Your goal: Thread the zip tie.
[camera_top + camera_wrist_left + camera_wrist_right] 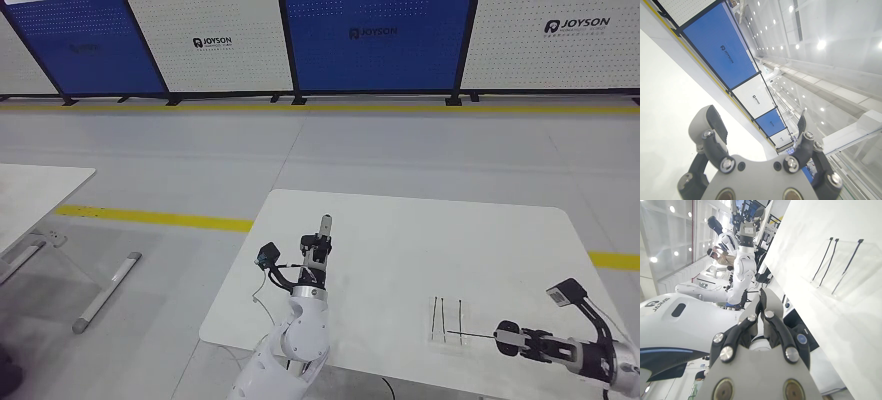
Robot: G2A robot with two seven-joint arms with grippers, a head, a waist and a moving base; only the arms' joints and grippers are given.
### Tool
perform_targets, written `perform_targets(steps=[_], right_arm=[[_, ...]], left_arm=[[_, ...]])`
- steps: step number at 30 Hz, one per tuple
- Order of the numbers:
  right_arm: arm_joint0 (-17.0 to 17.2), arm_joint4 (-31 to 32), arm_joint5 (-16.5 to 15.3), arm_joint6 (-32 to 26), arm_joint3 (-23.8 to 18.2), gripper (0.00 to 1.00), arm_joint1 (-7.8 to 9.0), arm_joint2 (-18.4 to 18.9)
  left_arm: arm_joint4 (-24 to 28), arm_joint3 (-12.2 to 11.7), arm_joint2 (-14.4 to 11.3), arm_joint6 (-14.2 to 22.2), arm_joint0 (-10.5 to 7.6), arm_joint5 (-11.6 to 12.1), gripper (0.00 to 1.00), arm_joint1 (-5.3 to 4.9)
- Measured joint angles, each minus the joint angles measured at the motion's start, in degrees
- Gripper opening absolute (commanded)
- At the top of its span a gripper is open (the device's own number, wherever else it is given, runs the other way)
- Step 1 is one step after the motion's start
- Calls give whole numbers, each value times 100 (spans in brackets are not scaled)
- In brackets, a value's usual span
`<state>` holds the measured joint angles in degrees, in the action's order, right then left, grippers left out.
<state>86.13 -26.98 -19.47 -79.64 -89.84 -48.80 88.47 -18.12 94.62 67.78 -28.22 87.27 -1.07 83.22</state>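
Right gripper (503, 340) closed on a zip tie (470, 335), whose free end is held level over the clear tray (866, 266). Left gripper (757, 113) open, raised, well apart. The free end is probably best steadied by it before being fed through the head.
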Motion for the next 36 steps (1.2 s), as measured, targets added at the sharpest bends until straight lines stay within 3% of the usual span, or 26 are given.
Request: perform_targets(steps=[7,9,14,20,23,25,32,34,36], right_arm=[[5,-2,11,22,-13,0,-4,-17],[-4,-25,111,261,-105,0,-30,-134],[-254,-319,239,818,-361,0,-111,-441],[-543,-497,401,1356,-645,0,-196,-757],[-715,-417,545,1523,-646,0,-241,-1017],[-728,-413,557,1530,-637,0,-242,-1029],[-720,-417,551,1523,-638,0,-241,-1019],[-703,-449,554,1587,-654,0,-250,-1041],[-675,-540,501,1790,-611,0,-273,-1056]], left_arm=[[0,0,0,0,0,0,100,0],[-17,-2,3,12,-11,-1,100,-1],[-260,-3,-114,-82,-208,-63,100,29],[-106,526,-332,553,-162,-1,100,35],[146,685,-442,1049,-150,-230,100,40],[198,697,-440,1109,-156,-335,100,42],[173,686,-437,1103,-157,-287,100,40],[159,662,-409,1324,-147,-217,100,16],[167,664,-220,1787,-98,-110,100,-42]])
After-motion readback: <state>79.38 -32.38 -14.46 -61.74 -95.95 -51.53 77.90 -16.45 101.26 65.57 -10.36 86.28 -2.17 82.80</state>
